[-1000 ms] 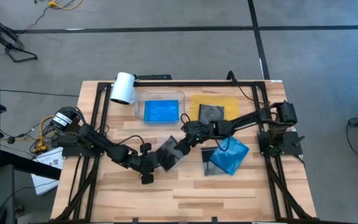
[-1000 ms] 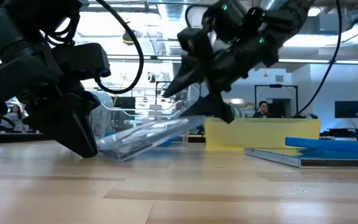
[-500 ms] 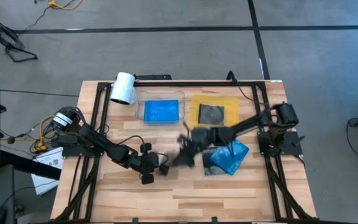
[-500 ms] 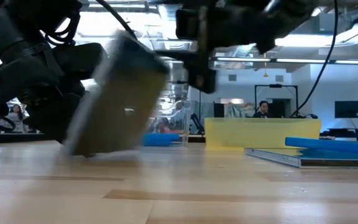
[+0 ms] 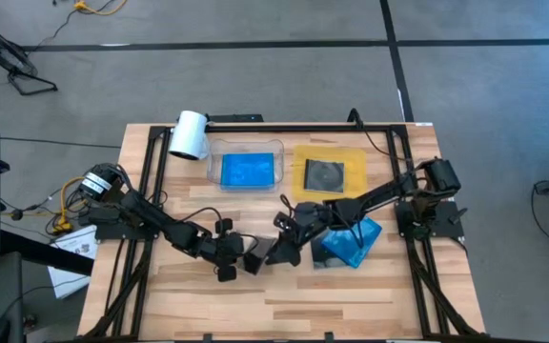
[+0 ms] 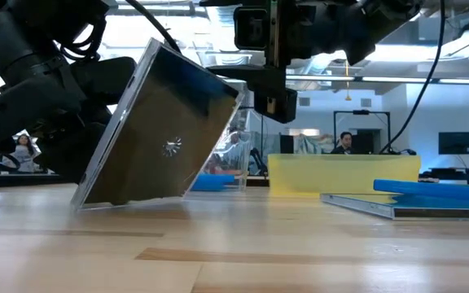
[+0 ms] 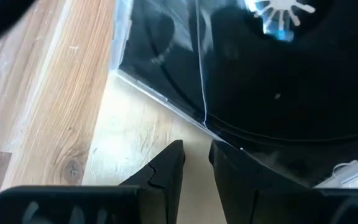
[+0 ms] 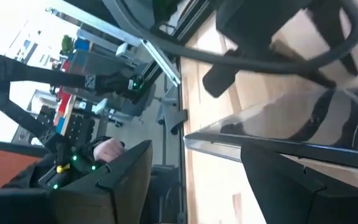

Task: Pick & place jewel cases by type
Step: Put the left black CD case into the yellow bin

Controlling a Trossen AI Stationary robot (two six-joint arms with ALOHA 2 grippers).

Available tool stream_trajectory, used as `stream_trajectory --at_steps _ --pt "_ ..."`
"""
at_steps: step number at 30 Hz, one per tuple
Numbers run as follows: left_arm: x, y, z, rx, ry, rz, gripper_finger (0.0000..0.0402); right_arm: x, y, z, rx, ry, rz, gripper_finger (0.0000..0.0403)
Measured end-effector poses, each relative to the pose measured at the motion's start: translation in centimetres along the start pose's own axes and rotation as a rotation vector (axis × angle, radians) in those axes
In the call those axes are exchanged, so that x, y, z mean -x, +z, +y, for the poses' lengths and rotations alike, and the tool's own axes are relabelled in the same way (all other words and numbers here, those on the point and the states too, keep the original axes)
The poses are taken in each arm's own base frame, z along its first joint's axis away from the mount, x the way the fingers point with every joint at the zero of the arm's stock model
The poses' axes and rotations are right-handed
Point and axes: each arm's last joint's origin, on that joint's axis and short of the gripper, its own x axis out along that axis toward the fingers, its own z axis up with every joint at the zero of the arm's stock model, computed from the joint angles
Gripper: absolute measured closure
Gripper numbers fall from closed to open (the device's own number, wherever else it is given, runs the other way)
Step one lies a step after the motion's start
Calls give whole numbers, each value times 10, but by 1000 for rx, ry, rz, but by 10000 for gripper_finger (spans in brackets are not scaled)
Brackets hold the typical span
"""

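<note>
Jewel case point(image 6: 157, 130), grey-clear with dark disc, stands tilted on edge mid-table between your grippers: left gripper point(image 5: 247, 263) fingers nearly together by its lower edge, grip unclear; right gripper point(image 5: 289, 243) spread wide over its top edge. Clear tray point(image 5: 246, 168) holds one blue case point(image 5: 248, 171), yellow tray point(image 5: 330, 168) one grey case point(image 5: 324, 174). No legible writing.

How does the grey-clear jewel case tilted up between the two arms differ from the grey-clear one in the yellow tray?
The tilted jewel case stands steeply on one edge on the table; the tray's jewel case lies flat. The tilted one sits between both end effectors; the tray's one lies apart from them. Both are grey-clear with dark discs.
</note>
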Motion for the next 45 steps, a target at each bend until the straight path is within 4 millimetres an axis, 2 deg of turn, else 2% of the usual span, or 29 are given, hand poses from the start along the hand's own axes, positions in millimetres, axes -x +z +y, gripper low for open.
stream_trajectory --at_steps 13,45 --pt "0 0 0 2 -2 -6 317 3 7 -2 27 -29 -71 154" --pt "0 0 -2 -15 -49 23 317 6 10 -8 -9 4 0 154"
